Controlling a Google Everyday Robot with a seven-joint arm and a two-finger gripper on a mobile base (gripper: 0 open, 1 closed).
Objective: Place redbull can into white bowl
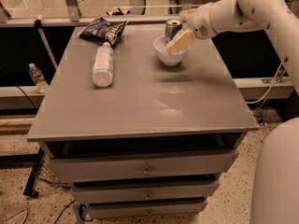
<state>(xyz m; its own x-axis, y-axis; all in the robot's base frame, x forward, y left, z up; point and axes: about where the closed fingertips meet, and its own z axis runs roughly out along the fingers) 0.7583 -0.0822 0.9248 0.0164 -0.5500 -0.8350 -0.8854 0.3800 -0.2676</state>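
The redbull can [173,28] stands upright at the back of the table, its lower part behind the rim of the white bowl [169,56] and behind a finger. The can's base rests inside the bowl. My gripper [176,37] reaches in from the right over the bowl and is open at the can. One cream finger [181,41] lies across the front of the can and over the bowl's rim.
A clear plastic bottle [103,64] lies on its side on the left half of the grey table [140,111]. A dark chip bag [103,30] lies behind it. Another small bottle [37,77] stands on the floor ledge at the left. Drawers are below the tabletop.
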